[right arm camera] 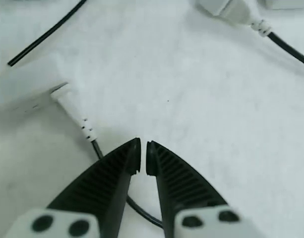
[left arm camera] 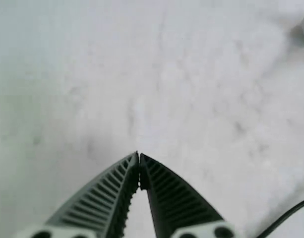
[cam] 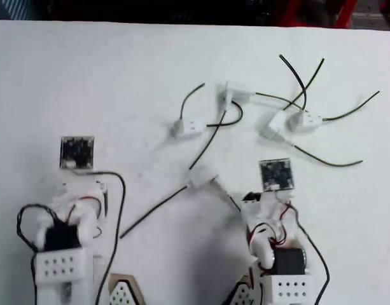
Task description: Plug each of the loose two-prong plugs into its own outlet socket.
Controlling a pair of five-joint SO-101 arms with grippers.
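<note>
Along the front edge of the table (cam: 118,63), left hand (left arm camera: 139,157) over open surface and right hand (right arm camera: 143,146) sit pinched closed, empty.

A white table (cam: 86,76) bears scattered white plugs (cam: 187,128) and black cords (cam: 150,214).

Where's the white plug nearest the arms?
In the high view the plug lies mid-table, just left of the right claw, its cable running under that claw.

High view down over table (cam: 86,76); wrist views low, close; plug (right arm camera: 72,111) shared with right's.
</note>
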